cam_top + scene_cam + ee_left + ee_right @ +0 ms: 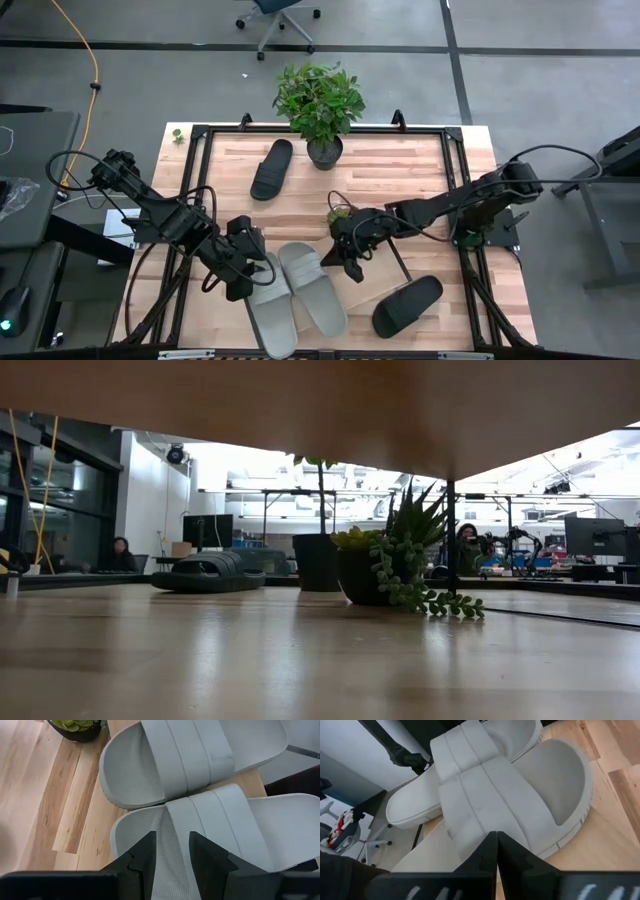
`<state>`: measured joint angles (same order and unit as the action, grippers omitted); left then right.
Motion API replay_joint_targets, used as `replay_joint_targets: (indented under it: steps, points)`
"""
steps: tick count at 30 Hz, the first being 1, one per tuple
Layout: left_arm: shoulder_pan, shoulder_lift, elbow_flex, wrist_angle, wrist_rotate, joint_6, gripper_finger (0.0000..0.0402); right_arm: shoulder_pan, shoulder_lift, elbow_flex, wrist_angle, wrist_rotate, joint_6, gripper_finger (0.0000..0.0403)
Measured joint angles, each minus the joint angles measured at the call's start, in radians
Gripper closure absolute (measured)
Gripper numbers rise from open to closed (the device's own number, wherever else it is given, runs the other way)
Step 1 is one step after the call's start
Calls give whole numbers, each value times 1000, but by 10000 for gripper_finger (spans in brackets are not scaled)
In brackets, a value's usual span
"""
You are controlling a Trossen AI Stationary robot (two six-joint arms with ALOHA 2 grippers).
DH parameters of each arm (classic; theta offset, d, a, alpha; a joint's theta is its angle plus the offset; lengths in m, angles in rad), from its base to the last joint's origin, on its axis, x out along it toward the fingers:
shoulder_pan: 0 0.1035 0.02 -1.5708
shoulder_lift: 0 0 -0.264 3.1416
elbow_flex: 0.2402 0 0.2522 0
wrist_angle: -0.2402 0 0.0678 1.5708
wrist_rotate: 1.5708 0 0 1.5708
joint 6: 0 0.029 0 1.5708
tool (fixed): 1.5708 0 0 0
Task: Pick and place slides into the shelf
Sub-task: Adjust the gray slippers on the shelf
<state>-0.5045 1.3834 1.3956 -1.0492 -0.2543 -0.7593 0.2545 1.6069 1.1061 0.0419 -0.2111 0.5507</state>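
- Two light grey slides [297,293], mesh-textured footbeds
- Two black slides [272,169]
- Pale, striped wood counter [400,165]
- Green leafy plant [318,98], dark pot
- Black fingers [142,860]

Four slides are in view: two light grey on a raised wooden shelf, and two black. The grey pair sits side by side and touching at the straps, the left grey slide [268,310] beside the right grey slide [313,288]. One black slide [271,169] lies toward the far edge; the other black slide [408,306] lies toward the near right corner. Two potted plants stand on the bench: one tall leafy plant [319,103] at the far edge and one small succulent [339,213] near the middle. Two arms reach over the bench, hence two sets of jaws: the left gripper [243,283] and the right gripper [342,258].
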Motion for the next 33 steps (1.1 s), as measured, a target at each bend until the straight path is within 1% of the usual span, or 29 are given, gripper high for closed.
replay_joint_targets:
  steps: [3, 10, 13, 16, 19, 25, 33]
  points:
    - [0, 0, 0, 0, 0, 0, 296, 1, 9, 1, 2, 1, 2, 403]
    - [0, 0, 0, 2, -3, 0, 296, 5, 2, 1, 4, 46, 6, 403]
    - [0, 0, 0, 2, -9, 0, 296, 5, -6, 1, -19, 65, 21, 403]
    - [0, 0, 0, 2, -11, 0, 296, 15, -11, -1, -60, 108, 22, 403]
    - [0, 0, 0, 2, -7, 0, 296, 21, -17, -1, -83, 111, 29, 403]
    - [0, 0, 0, 1, 96, 22, 296, 35, -18, -1, -127, 97, 37, 403]
    - [0, 0, 0, 0, 185, 71, 296, 41, -18, -1, -135, 86, 58, 403]
